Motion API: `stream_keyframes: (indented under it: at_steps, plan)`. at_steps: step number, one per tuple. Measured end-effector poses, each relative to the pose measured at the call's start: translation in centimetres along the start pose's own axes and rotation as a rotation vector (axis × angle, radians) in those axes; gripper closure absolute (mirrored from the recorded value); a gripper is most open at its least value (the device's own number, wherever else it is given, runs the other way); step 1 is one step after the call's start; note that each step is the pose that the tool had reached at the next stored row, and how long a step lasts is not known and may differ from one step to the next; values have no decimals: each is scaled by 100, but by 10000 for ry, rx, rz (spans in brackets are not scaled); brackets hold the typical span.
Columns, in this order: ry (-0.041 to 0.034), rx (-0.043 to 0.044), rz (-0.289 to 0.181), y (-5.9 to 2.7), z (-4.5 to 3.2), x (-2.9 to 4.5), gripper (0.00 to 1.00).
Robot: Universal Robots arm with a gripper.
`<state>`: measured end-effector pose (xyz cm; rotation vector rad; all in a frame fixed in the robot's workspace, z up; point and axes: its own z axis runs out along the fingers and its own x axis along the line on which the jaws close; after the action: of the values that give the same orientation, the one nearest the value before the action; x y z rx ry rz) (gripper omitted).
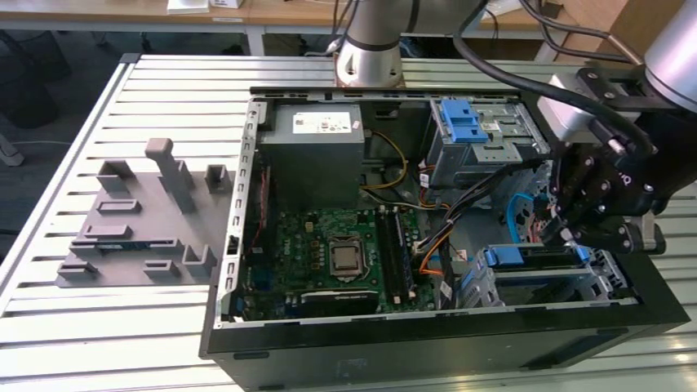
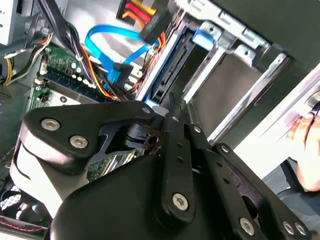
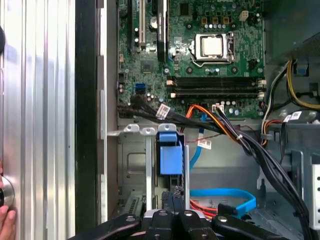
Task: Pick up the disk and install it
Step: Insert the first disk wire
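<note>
Black fingers of the gripper [image 2: 175, 106] meet tip to tip, nothing visible between them, at the edge of the disk [image 3: 170, 154]. It stands edge-on in the silver drive bay [image 3: 131, 165] of an open computer case. A skewed push could jam its blue rails, or the fingers could snag the blue data cable [image 3: 235, 192] nearby. The power supply's white sticker [image 1: 325, 124] is unreadable.
</note>
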<state>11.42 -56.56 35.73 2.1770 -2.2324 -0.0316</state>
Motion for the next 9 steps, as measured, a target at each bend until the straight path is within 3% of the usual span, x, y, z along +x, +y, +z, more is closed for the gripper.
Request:
stream_keyframes:
  at_steps: [9]
  plan:
    - [-9, 0, 0, -178, -6, -21, 89]
